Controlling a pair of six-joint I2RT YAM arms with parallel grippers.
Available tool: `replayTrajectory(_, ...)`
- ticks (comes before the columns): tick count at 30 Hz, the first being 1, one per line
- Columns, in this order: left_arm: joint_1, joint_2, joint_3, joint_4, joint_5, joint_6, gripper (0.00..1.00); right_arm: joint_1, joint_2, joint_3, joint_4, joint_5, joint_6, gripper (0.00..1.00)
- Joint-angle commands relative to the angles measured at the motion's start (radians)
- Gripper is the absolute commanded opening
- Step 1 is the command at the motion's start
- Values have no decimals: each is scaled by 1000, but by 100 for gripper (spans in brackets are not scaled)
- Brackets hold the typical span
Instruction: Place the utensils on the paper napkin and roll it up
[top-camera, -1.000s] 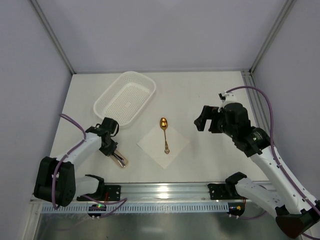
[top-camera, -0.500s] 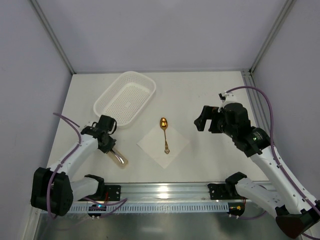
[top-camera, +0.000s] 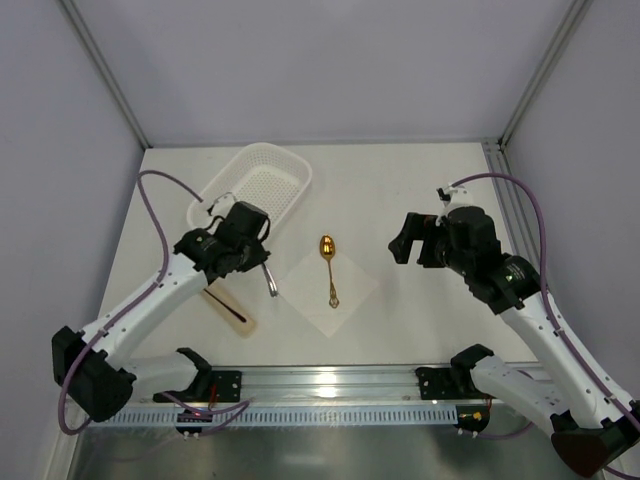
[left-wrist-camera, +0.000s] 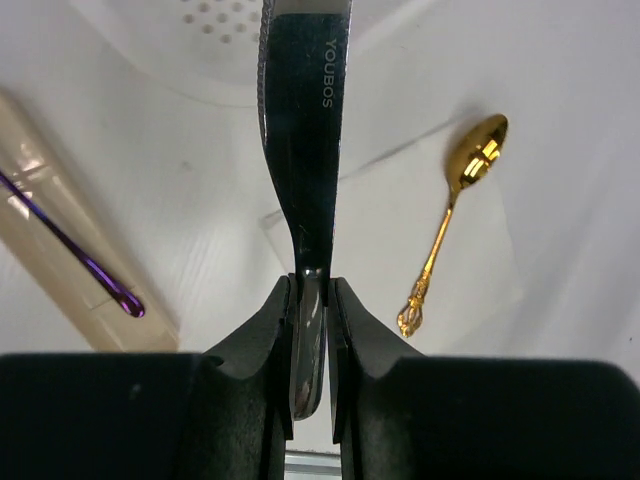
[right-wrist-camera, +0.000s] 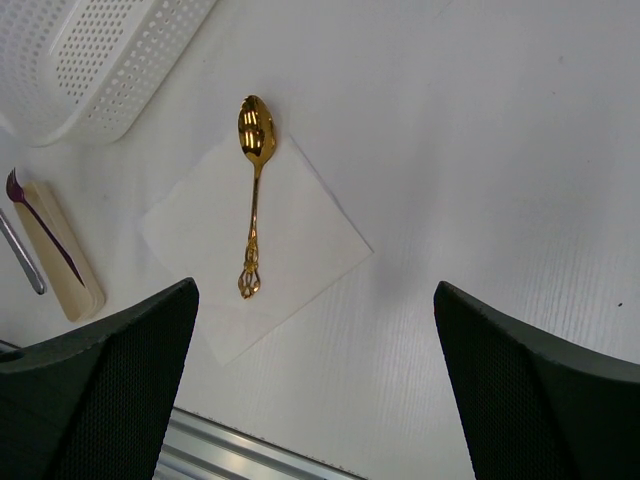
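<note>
The gold spoon (top-camera: 328, 262) (right-wrist-camera: 254, 190) (left-wrist-camera: 455, 205) lies along the middle of the paper napkin (top-camera: 312, 292) (right-wrist-camera: 305, 245) (left-wrist-camera: 375, 240). My left gripper (top-camera: 256, 258) (left-wrist-camera: 311, 310) is shut on a grey-silver knife (top-camera: 270, 282) (left-wrist-camera: 305, 120) (right-wrist-camera: 22, 262). It holds the knife above the table, just left of the napkin, with the handle sticking forward. The purple fork (top-camera: 228, 306) (left-wrist-camera: 70, 250) (right-wrist-camera: 40, 225) rests on a beige slab. My right gripper (top-camera: 415, 240) (right-wrist-camera: 315, 290) hangs open to the right of the napkin, with nothing between its fingers.
A white perforated basket (top-camera: 250, 195) (right-wrist-camera: 90, 60) stands at the back left, behind my left gripper. The beige slab (top-camera: 236, 316) (left-wrist-camera: 40, 200) (right-wrist-camera: 68, 275) lies near the left front. A metal rail (top-camera: 330, 380) runs along the near edge.
My left arm has lifted off the slab and swung back and right toward the napkin with the grey-silver knife. The purple fork stays on the slab. The right arm has not moved.
</note>
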Motion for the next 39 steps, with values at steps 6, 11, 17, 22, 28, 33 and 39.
replayTrajectory(6, -149, 257, 151, 226, 111, 126, 0, 2, -3, 34, -5, 12, -5, 100)
replayTrajectory(11, -175, 398, 214, 292, 178, 162, 0, 2, -4, 25, -2, 14, -10, 100)
replayTrajectory(17, -191, 535, 259, 335, 211, 148, 0, 2, 11, 17, 13, 15, -13, 100)
replayTrajectory(22, -191, 598, 263, 381, 241, 146, 0, 2, 15, 17, 16, 20, -16, 100)
replayTrajectory(28, -195, 668, 273, 400, 266, 159, 0, 2, 14, 15, 18, 29, -21, 100)
replayTrajectory(33, -195, 698, 283, 398, 266, 168, 0, 2, 15, 12, 16, 38, -22, 100)
replayTrajectory(39, -195, 721, 294, 395, 269, 173, 0, 2, 19, 12, 18, 40, -22, 100)
